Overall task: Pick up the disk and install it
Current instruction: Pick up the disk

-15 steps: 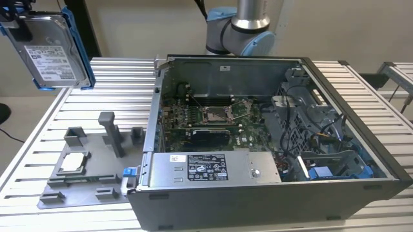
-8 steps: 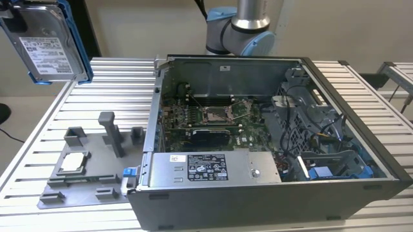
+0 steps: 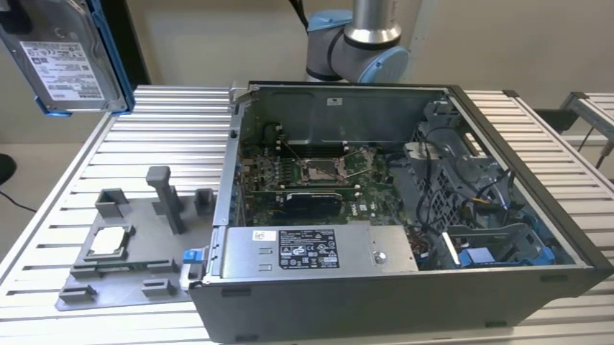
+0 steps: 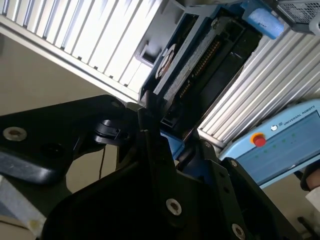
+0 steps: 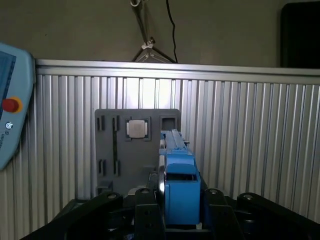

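Observation:
The disk [image 3: 67,57], a silver hard drive with a white label and blue carrier rails, hangs upright high above the table at the exterior view's upper left, well clear of the open computer case [image 3: 537,277]. In the first wrist view, my gripper [image 5: 178,200] is shut on the disk [image 5: 179,180], whose blue rail stands edge-on between the black fingers [image 5: 145,207]. In the second wrist view the disk [image 4: 200,65] reaches away from the gripper [image 4: 177,145], its connector edge showing.
A grey fixture plate [image 3: 144,248] on the slatted table carries a small square silver chip [image 3: 108,241] and upright posts. Inside the case sit a long grey box [image 3: 317,248], the motherboard [image 3: 307,180] and a blue-trimmed bay [image 3: 489,251]. A teach pendant [image 5: 10,110] lies at the table's edge.

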You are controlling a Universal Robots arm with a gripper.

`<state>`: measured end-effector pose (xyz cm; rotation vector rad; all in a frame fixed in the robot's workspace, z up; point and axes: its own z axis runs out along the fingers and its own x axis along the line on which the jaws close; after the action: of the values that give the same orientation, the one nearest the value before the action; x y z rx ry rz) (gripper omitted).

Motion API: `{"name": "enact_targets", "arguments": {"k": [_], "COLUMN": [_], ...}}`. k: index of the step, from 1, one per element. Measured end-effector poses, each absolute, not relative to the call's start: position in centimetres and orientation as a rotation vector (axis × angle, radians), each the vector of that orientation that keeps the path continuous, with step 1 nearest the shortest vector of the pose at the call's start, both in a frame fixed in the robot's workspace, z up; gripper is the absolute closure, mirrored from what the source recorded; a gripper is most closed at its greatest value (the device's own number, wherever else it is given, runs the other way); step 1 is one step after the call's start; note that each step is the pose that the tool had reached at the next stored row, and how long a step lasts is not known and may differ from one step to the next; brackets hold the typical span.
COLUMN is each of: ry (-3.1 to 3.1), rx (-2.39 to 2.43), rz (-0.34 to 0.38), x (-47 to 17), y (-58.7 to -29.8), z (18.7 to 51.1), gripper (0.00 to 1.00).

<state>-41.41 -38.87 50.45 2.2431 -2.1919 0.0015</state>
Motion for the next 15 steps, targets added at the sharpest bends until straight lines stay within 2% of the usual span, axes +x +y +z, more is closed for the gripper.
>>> {"name": "enact_targets", "arguments": {"k": [15], "ry": [-2.190], "rx": [2.242], "rz": [0.005], "x": [-41.41], "y": [-38.87], "z": [51.59], "gripper": [1.00]}}
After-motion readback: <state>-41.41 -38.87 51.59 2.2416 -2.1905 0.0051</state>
